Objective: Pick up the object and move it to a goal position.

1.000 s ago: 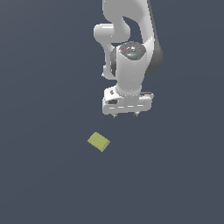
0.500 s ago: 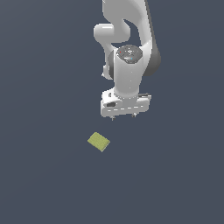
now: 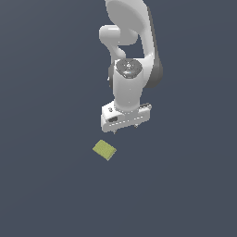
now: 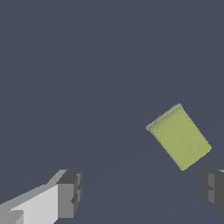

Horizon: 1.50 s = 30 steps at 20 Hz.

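Yellow-green and flat, the object [image 3: 104,150] lies on the dark grey floor [image 3: 41,185], toward the exterior view's left of the gripper [image 3: 126,127] and lower in that picture, apart from it and not touched. Further to the exterior view's right, the white arm [image 3: 132,55] rises above the gripper and points it downward.

The exterior view gives the whole arm and the gap between gripper and block, but the fingers there are only short stubs under the white hand, too small to judge. The wrist view supplies that detail: two grey fingertips [image 4: 69,194] stand wide apart, with nothing between them, and the object [image 4: 179,137] sits ahead of them, nearer the one cut by the picture's edge. That view also shows the block's faintly grainy top and one pale thin side.

The block is a rectangle lying skewed. In the wrist view its long axis runs diagonally to the line between the fingertips.
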### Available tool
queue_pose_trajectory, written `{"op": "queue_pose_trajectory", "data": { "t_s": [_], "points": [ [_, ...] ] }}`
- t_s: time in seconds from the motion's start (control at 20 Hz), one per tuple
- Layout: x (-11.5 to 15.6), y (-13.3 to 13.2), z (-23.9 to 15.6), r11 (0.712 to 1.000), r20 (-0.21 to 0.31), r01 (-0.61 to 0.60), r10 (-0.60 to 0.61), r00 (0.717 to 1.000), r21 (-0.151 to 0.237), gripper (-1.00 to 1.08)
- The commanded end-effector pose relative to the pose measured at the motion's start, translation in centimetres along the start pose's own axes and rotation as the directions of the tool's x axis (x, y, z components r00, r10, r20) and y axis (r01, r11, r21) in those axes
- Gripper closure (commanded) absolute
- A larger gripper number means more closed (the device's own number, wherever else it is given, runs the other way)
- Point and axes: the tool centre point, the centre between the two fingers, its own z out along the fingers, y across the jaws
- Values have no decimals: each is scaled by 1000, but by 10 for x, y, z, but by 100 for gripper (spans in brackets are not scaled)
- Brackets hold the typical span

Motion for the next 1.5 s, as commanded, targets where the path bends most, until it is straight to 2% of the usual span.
{"op": "queue_pose_trajectory", "data": {
  "t_s": [0.0, 0.25, 0.55, 1.05, 1.45],
  "points": [
    [1, 9, 8, 998, 1, 55, -55, 998, -2, -92],
    [3, 28, 23, 986, 4, 167, -167, 986, -6, -92],
    [4, 49, 43, 954, 7, 299, -299, 954, -9, -92],
    [2, 85, 75, 866, 11, 501, -501, 866, -9, -92],
    [0, 103, 93, 800, 12, 599, -599, 801, -8, -92]
  ]
}}
